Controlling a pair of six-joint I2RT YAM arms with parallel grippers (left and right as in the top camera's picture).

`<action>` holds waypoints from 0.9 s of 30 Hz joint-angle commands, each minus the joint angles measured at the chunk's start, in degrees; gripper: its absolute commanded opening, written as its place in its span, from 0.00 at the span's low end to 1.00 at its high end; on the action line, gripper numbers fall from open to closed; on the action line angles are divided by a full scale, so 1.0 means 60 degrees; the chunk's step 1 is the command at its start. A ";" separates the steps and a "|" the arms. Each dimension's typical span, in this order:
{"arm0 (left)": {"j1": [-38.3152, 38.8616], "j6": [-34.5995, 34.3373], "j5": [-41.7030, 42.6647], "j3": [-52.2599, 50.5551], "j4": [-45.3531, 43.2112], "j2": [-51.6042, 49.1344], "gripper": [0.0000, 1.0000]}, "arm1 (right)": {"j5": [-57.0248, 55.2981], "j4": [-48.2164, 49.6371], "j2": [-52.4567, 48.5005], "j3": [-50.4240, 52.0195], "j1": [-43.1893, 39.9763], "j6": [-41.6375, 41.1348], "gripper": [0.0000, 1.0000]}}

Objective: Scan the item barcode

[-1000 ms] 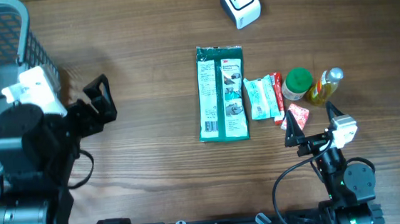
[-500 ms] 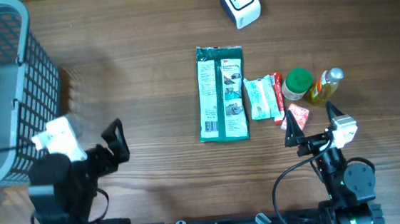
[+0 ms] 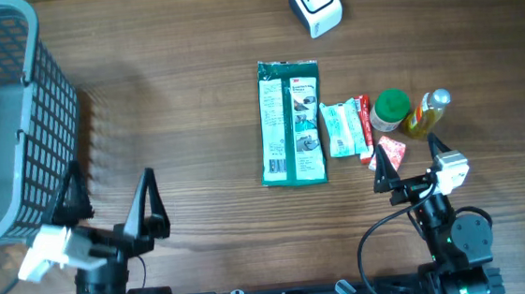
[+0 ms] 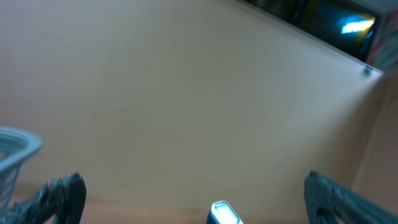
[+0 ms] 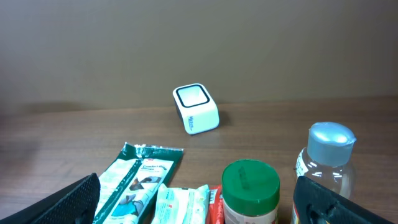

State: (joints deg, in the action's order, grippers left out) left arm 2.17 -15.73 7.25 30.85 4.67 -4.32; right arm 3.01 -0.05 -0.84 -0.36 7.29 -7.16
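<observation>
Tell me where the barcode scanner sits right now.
In the overhead view the white barcode scanner stands at the table's far edge, right of centre, beyond the long green packet and apart from it.

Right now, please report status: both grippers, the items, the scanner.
Left gripper open, empty, near the basket. Right gripper open, empty, just short of the items. Green packet flat mid-table, untouched. Scanner at far edge, path clear.

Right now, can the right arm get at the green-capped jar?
Probably yes. The right gripper is open, its fingers empty, just short of the green-capped jar; only a small red packet lies between them.
</observation>
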 commanded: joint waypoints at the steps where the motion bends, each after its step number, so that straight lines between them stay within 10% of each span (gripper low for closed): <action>1: 0.0000 0.0011 0.0186 -0.1093 -0.1574 0.0685 1.00 | 0.0087 0.0018 0.0095 0.0011 -0.0040 0.0175 1.00; 15: 0.0036 -0.0237 0.0175 -0.4834 -0.3945 0.0685 1.00 | 0.0087 0.0018 0.0095 0.0011 -0.0040 0.0178 1.00; 27: 0.0036 -0.0237 0.0175 -0.5085 -0.1472 0.0688 1.00 | 0.0087 0.0018 0.0095 0.0011 -0.0040 0.0178 1.00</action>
State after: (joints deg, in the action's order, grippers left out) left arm 2.20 -16.82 7.62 0.71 -8.49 -0.75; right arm 3.01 -0.08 -0.84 -0.36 7.29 -7.16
